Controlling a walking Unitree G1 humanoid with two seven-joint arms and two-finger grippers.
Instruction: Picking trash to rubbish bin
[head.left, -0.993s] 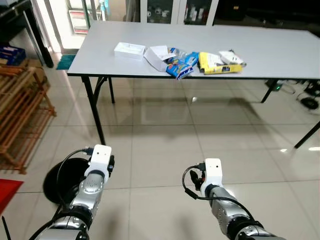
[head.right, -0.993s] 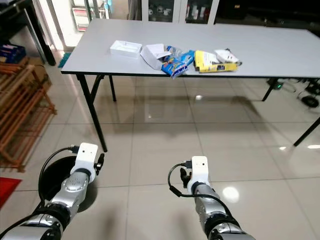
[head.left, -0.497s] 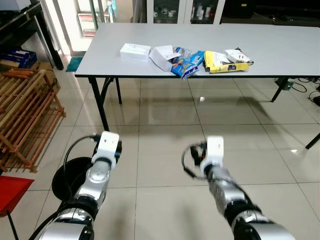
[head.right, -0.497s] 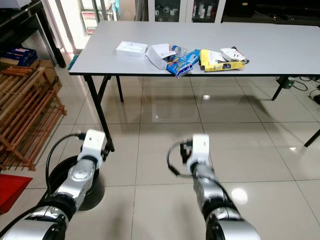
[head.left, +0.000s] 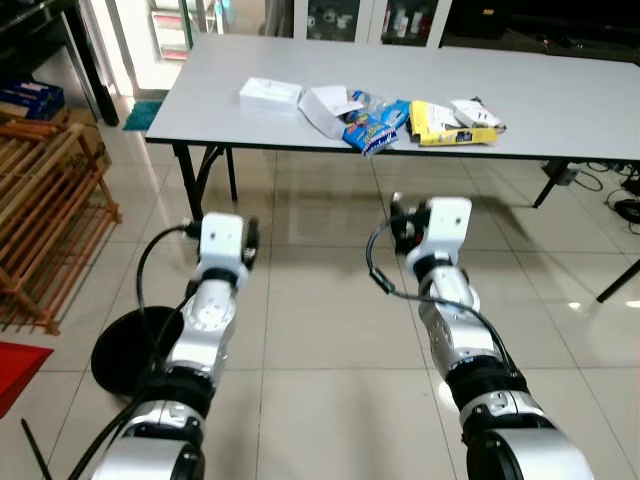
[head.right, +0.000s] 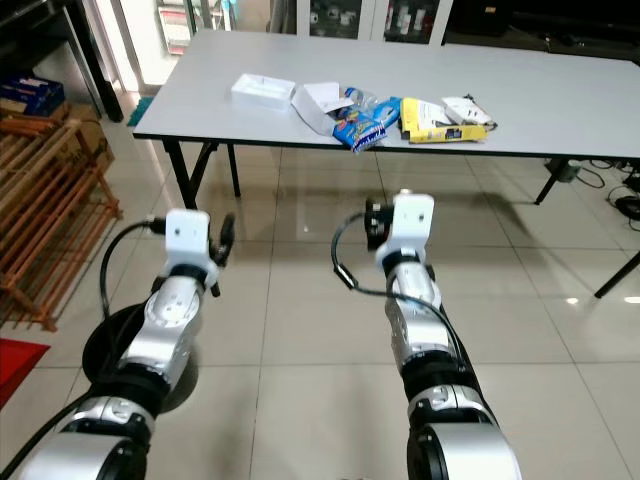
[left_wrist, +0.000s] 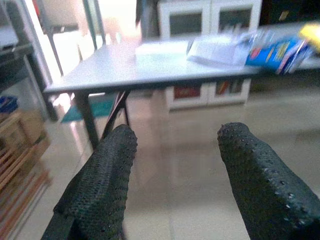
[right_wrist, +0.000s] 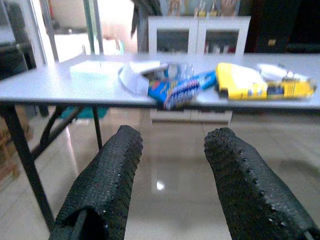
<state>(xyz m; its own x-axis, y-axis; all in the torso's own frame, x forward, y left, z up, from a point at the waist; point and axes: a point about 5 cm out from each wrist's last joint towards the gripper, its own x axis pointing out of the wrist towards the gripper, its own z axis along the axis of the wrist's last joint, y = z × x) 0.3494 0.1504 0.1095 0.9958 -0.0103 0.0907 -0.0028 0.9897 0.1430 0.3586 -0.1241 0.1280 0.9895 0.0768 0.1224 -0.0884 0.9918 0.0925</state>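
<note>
nothing binned yet: blue snack wrapper (head.left: 371, 128), yellow packet (head.left: 432, 124) and white cardboard boxes (head.left: 270, 94) sit on the grey folding table (head.left: 560, 95) at 12 o'clock, left gripper (left_wrist: 175, 165) and right gripper (right_wrist: 172, 165) empty, fingers apart, round black bin (head.left: 135, 350) at 8 o'clock.

A tiled room with a long folding table and storage along the walls

The glossy beige tiled floor (head.left: 320, 330) mirrors the light. A long grey tabletop (head.left: 560, 100) stands on black folding legs (head.left: 205, 180). A slatted wooden rack (head.left: 45, 230) sits to the left, and white glass-door cabinets (head.right: 385, 20) line the far wall.
</note>
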